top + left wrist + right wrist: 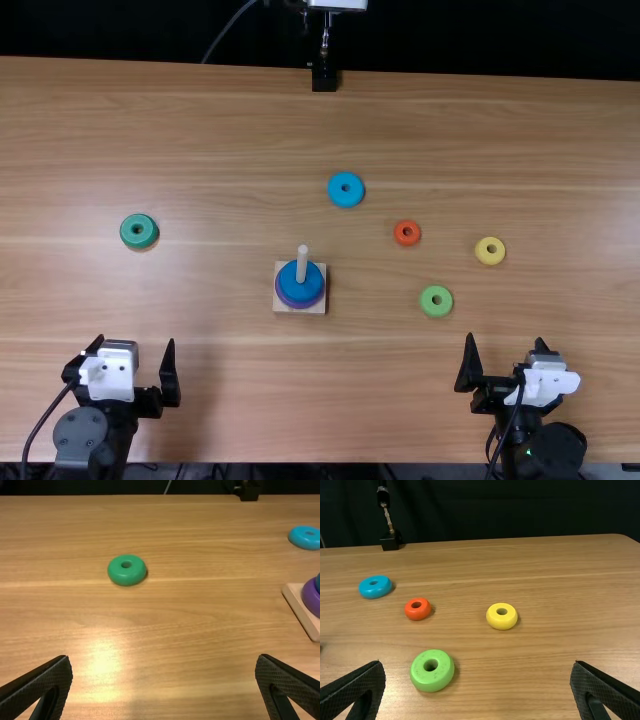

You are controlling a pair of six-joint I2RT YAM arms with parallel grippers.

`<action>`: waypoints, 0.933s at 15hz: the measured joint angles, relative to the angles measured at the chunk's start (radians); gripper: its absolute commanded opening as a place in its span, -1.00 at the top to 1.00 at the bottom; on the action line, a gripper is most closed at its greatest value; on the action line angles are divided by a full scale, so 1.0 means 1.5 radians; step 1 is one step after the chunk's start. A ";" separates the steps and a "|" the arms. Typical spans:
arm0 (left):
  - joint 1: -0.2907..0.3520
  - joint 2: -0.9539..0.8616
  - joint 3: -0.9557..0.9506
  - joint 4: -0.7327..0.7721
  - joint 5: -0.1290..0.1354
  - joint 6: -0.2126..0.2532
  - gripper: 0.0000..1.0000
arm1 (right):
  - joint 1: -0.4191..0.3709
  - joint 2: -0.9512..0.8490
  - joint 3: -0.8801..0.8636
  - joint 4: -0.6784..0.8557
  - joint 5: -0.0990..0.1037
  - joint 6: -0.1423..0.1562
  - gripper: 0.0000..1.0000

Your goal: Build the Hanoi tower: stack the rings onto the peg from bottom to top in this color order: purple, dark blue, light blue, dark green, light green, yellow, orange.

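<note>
My left gripper (pixel 137 358) stands open near the table's front left, and the left gripper (pixel 164 662) holds nothing. The right gripper (pixel 507 352) is at the front right; in its wrist view the right gripper (pixel 477 665) is open too. Around the peg (pixel 302 262) on the square base (pixel 283 309), a dark blue ring (pixel 300 291) lies on the purple ring (pixel 286 301). Loose on the table are the light blue ring (pixel 345 200), orange ring (pixel 407 241), yellow ring (pixel 490 259), light green ring (pixel 436 310) and dark green ring (pixel 138 241).
A black stand (pixel 325 78) with a metal stem is at the far edge of the wooden table (pixel 220 130). Dark cloth hangs behind the table.
</note>
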 measured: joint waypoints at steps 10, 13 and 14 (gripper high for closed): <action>0.000 -0.049 -0.008 0.003 -0.002 0.005 -1.00 | 0.000 0.000 0.000 0.001 0.000 0.000 -1.00; 0.000 -0.054 -0.008 -0.009 -0.002 0.004 -1.00 | 0.000 0.000 0.000 0.000 0.001 0.000 -1.00; 0.000 -0.054 -0.007 -0.012 -0.002 0.005 -1.00 | 0.000 0.000 0.000 0.001 0.000 0.000 -1.00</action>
